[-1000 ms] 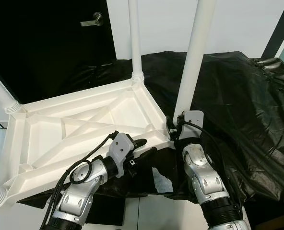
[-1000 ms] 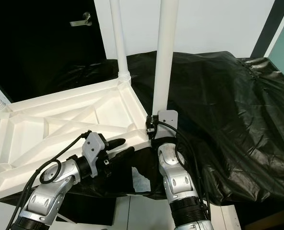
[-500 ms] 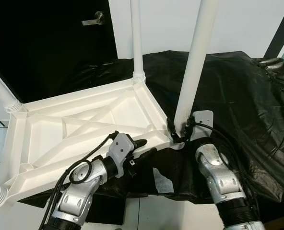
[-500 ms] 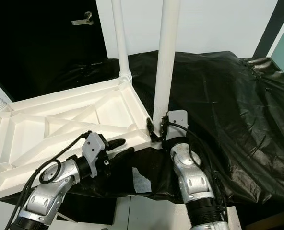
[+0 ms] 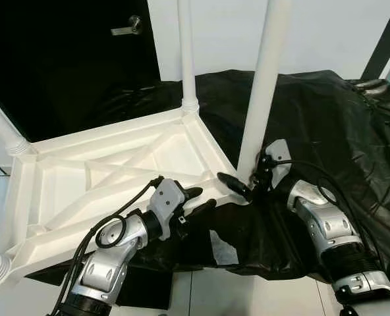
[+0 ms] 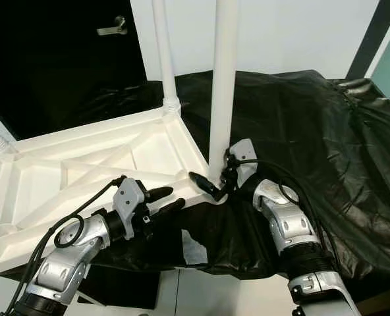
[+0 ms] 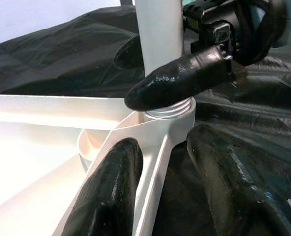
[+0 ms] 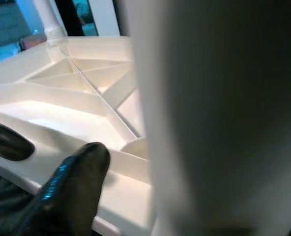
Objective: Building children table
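Eye views: white tabletop (image 5: 109, 178) lies upside down on black sheet (image 5: 327, 125), ribs facing up. White leg (image 5: 264, 85) stands upright in near right corner socket; second leg (image 5: 186, 52) upright at far corner. Left gripper (image 5: 198, 199) straddles tabletop's near rim, fingers spread. Right gripper (image 5: 241, 186) at leg base, fingers apart, one either side.

Left wrist view: two black fingers (image 7: 111, 191) spread across white rim; right gripper's finger passes in front of leg just above socket.

Right wrist view: leg close and blurred, one finger (image 8: 67, 191) beside it over rim.
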